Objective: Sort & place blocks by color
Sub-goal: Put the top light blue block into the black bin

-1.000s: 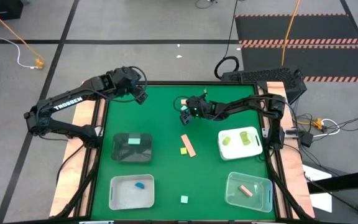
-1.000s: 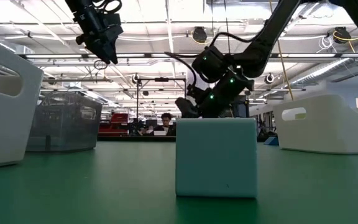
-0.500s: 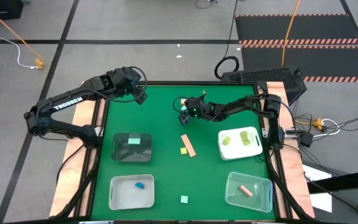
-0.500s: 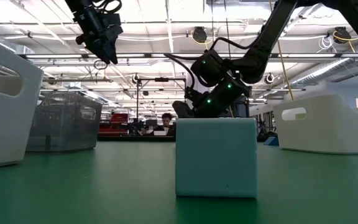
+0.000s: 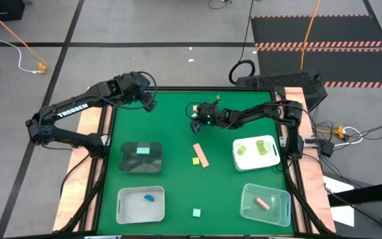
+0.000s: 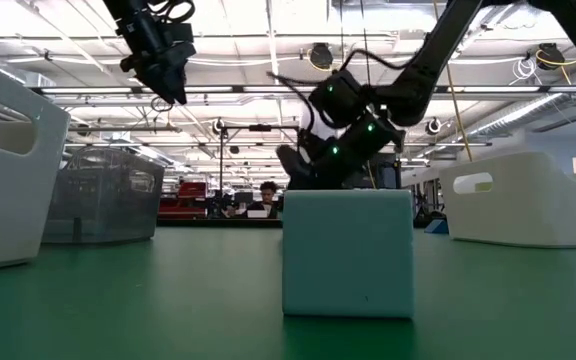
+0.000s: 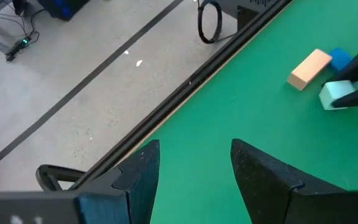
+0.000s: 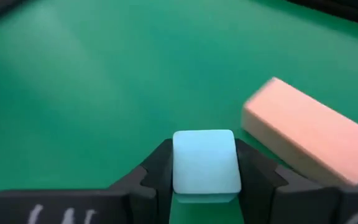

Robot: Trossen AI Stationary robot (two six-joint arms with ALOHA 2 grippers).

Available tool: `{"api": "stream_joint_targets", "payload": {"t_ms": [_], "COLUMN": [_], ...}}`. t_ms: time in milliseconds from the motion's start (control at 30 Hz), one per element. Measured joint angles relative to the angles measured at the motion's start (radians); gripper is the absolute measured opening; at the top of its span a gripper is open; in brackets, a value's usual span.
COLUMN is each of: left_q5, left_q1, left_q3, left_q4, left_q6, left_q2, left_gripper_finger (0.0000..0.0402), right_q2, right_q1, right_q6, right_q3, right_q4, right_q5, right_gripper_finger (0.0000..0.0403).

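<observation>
On the green table (image 5: 171, 119), the right gripper (image 8: 205, 180) clamps a pale mint block (image 8: 205, 163) beside a salmon bar (image 8: 309, 134) (near the far edge). The left gripper (image 7: 194, 165) hovers over the far left corner, jaws apart.

- Three pale mint plastic blocks (image 5: 196, 212) are showing.
- Three salmon-tan blocks (image 5: 201, 155) are showing.
- Three yellow-green blocks (image 5: 195, 160) are showing.
- Two blue blocks (image 5: 150, 197) are showing.
- Four plastic trays (image 5: 121, 199) are sitting out.

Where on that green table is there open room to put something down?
The green mat is bare between the left gripper and the dark tray. It is crowded mid-table, by the salmon bar and yellow-green block, and where the right gripper clamps a mint block.
</observation>
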Motion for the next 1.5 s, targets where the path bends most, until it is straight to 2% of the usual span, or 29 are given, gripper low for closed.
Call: {"api": "stream_joint_targets", "payload": {"t_ms": [167, 433, 633, 767, 1067, 1267, 1500], "left_q5": [0.033, 0.354, 0.501, 0.593, 0.597, 0.570, 0.567], "left_q1": [0.000, -0.001, -0.025, -0.053, -0.165, -0.193, -0.231], "left_q3": [0.000, 0.000, 0.000, 0.000, -0.001, -0.001, -0.001], "left_q4": [-0.018, 0.006, 0.185, 0.356, 0.683, 0.696, 0.715], "left_q6": [-0.040, -0.174, -0.288, -0.377, -0.587, -0.716, -0.852], "left_q2": [0.000, 0.000, 0.000, 0.000, 0.056, 0.128, 0.215], "left_gripper_finger": [0.0200, 0.0200, 0.0200, 0.0200, 0.0200, 0.0202, 0.0231], "right_q2": [-0.090, -0.286, -0.448, -0.535, -0.606, -0.606, -0.606], "right_q1": [0.001, 0.001, 0.005, 0.006, 0.070, 0.136, 0.197], "right_q6": [0.007, -0.183, -0.363, -0.417, -0.550, -0.627, -0.716], "right_q3": [0.000, 0.000, 0.000, 0.000, 0.000, -0.001, -0.001], "right_q4": [0.003, 0.004, -0.028, -0.080, -0.117, -0.154, -0.210], "right_q5": [-0.007, -0.024, -0.024, -0.024, -0.028, -0.027, -0.026], "right_gripper_finger": [0.0111, 0.0111, 0.0111, 0.0111, 0.0111, 0.0111, 0.0111]}}
